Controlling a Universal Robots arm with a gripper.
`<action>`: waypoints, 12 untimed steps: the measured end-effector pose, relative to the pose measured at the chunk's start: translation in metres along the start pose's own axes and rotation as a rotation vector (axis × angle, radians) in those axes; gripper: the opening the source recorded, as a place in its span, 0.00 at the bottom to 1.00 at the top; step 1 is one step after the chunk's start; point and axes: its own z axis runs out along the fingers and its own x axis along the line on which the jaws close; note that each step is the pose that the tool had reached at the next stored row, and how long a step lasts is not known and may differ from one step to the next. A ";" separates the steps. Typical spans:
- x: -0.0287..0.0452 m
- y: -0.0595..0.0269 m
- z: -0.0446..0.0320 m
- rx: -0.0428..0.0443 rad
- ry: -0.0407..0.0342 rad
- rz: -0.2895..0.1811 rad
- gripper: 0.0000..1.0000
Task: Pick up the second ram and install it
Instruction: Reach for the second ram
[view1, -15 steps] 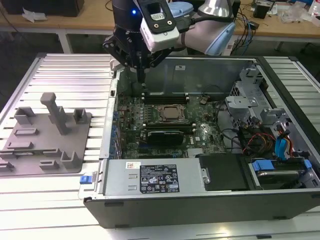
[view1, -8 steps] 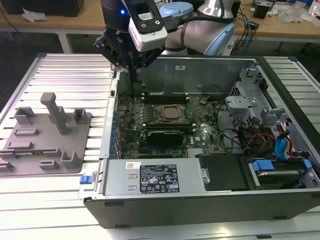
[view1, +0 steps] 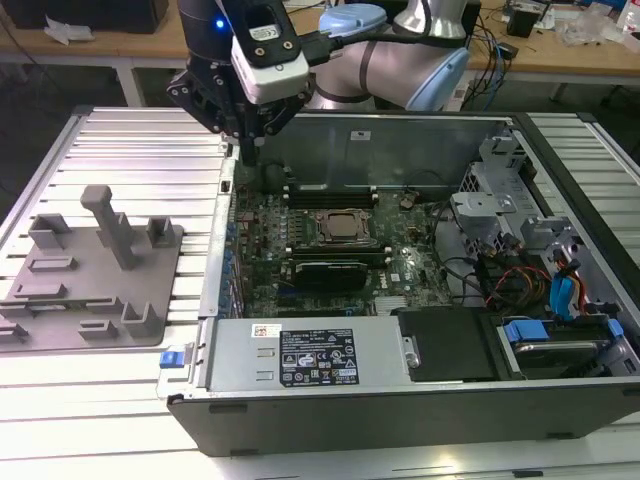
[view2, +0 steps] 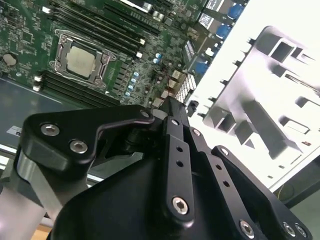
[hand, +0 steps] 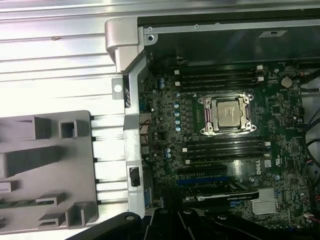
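One second ram (hand: 21, 203) lies in the grey tray (hand: 50, 165), its long axis parallel to the motherboard's memory slots (hand: 220, 80). The gripper (view1: 247, 152) hangs over the case wall (view1: 222, 215); open or closed, I cannot tell.

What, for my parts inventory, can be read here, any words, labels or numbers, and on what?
Nothing reads clearly.
Black label on the grey cover: print too small.
White sticker beside it: too small.
White label on the arm's camera housing: blurred.
White marking on the motherboard: blurred.
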 end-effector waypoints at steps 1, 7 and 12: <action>0.0041 -0.0003 0.0000 0.0000 -0.0001 0.000 0.08; 0.0293 -0.0022 -0.0006 0.0001 -0.0004 0.000 0.08; 0.0541 -0.0040 -0.0008 0.0000 -0.0009 0.000 0.08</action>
